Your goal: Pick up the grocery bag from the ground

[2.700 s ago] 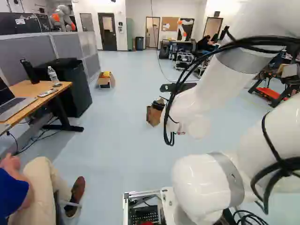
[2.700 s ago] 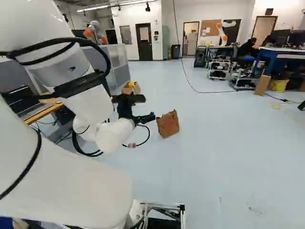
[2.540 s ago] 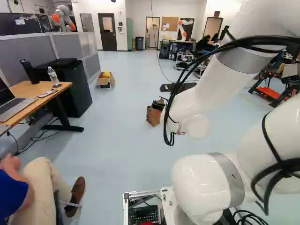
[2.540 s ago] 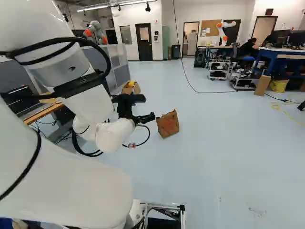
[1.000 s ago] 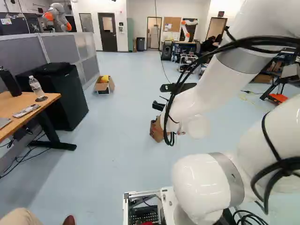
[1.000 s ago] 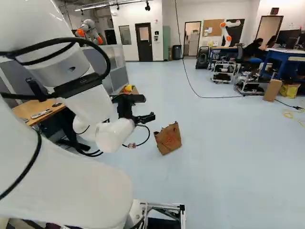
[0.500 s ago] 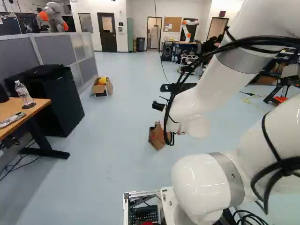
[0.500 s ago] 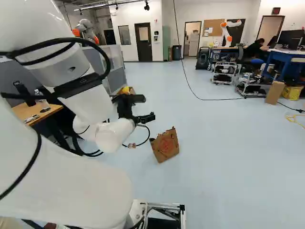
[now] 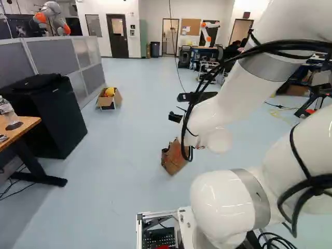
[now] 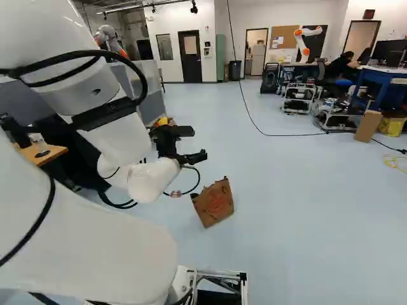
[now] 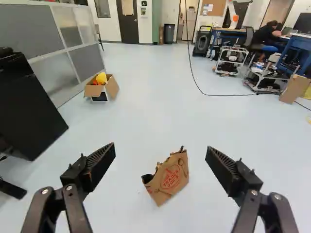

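Base (image 9: pixel 139 228) has moved, and look, grocery bag (image 10: pixel 215 203) shows lower, farther left, just below centre of the right base view; gripper (image 10: pixel 175 154) spread wide!

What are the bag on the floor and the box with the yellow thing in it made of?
The bag looks like matte brown paper, judging by its creases and ragged top edge. The box seems to be plain tan cardboard, with stiff flaps standing open.
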